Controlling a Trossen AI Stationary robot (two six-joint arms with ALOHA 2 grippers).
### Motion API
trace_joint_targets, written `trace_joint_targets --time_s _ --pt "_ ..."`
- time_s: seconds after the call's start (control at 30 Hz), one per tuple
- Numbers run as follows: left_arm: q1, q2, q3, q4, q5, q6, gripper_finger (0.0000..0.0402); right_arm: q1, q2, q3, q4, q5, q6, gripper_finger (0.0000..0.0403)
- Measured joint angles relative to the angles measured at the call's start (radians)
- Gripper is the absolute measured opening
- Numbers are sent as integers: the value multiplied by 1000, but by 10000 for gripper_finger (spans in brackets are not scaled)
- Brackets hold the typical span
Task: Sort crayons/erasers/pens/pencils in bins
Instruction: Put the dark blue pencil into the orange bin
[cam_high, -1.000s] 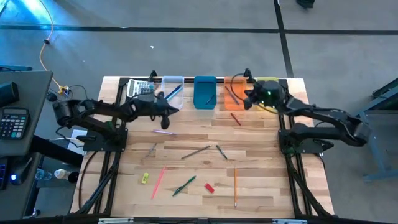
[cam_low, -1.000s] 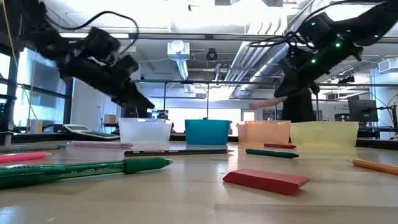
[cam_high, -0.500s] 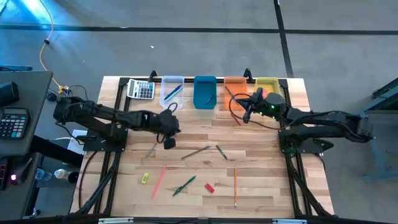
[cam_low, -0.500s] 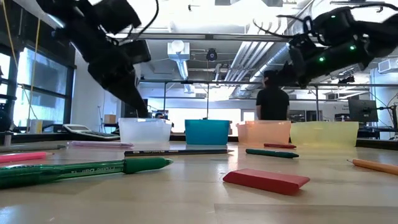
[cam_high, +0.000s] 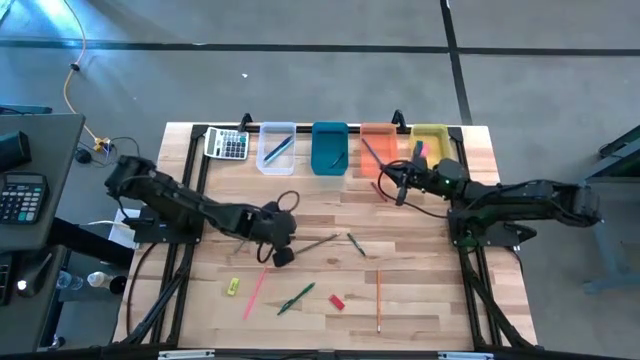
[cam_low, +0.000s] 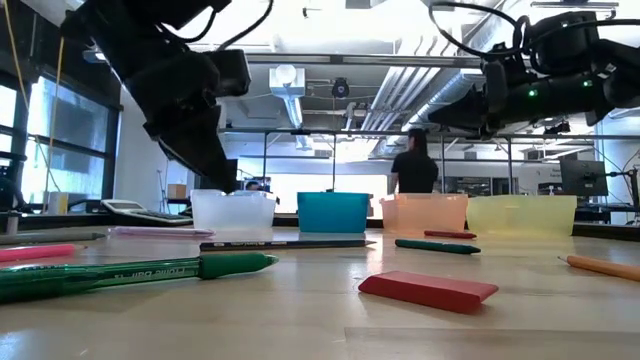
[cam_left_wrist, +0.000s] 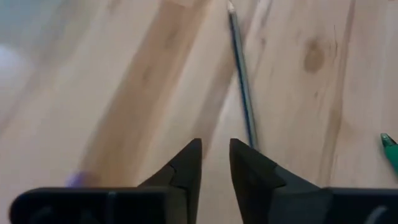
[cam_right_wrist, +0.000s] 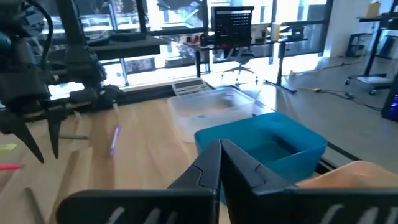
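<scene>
The left gripper (cam_high: 281, 254) hangs over the middle of the wooden table (cam_high: 420, 300), its fingers a little apart and holding nothing. A thin grey pencil (cam_left_wrist: 242, 87) lies just ahead of its tips. The right gripper (cam_high: 397, 187) has its fingers together and empty. It hovers near the small orange plastic bin (cam_high: 376, 133), beside the blue plastic bin (cam_right_wrist: 273, 140). A flat red eraser (cam_low: 428, 288) lies well apart from both.

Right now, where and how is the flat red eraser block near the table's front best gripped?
Come straight down from above and pinch the flat red eraser block across its short width, at mid-length. It lies flat on its broad face, low on the wooden table, so a sideways approach would probably find little to hold. Both long edges look free; the green pen lies apart from it.
</scene>
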Motion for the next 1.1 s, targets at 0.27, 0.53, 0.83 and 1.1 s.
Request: trace_joint_targets --time_s 0.27,0.53,0.83,1.1 --pt "-54 146 58 23 30 -4 110 80 1 0 -10 35 49 0" --pt "-65 198 70 3 30 2 108 188 3 1 -37 175 65 0" --pt "-74 213 73 -26 57 91 30 302 3 1 -78 300 95 0" --pt "-69 211 71 -24 46 186 4 382 3 21 -137 299 129 0"
